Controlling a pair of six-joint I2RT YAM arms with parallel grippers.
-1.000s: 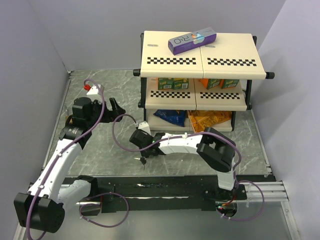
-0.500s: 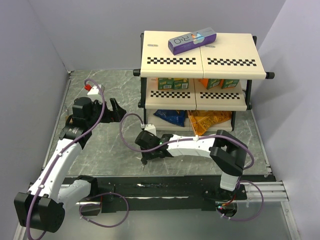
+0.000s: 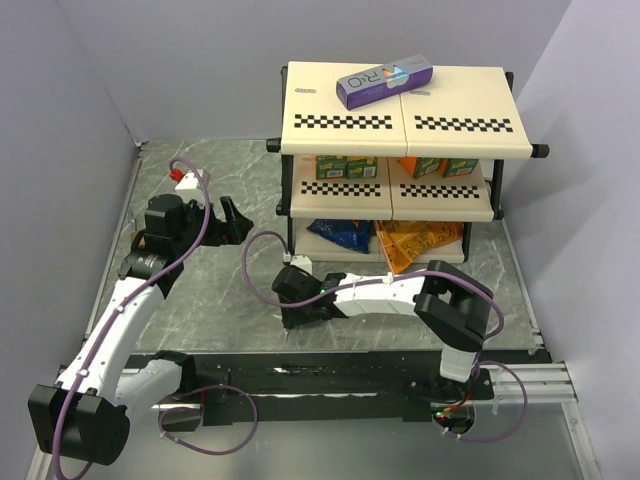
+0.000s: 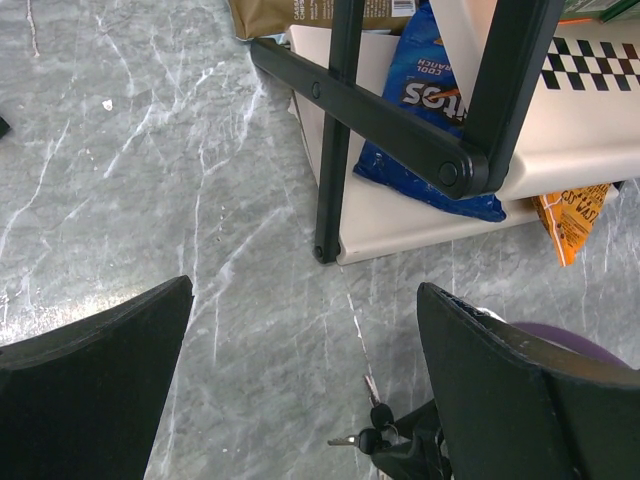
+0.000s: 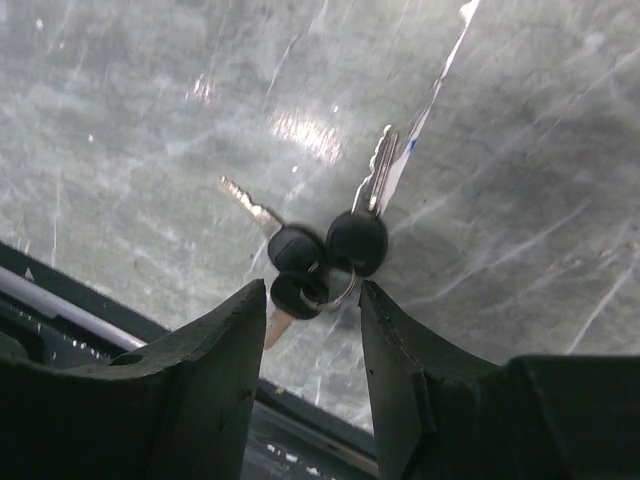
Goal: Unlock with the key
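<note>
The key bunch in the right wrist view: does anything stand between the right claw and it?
Nothing visible does. The key bunch lies on the table, right in the gap of the open right claw. Only bare table shows around it, and nothing else is in that gap.

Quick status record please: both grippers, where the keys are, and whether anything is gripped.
keys: small bunch with black heads on a ring, lying flat on the marble table near its front edge
right gripper: open, low over the table, one finger on either side of the key heads
grip on keys: none, the jaws are not closed on them
left gripper: open wide, empty, raised above the table and facing the foot of the shelf rack
unlock step: not started
</note>
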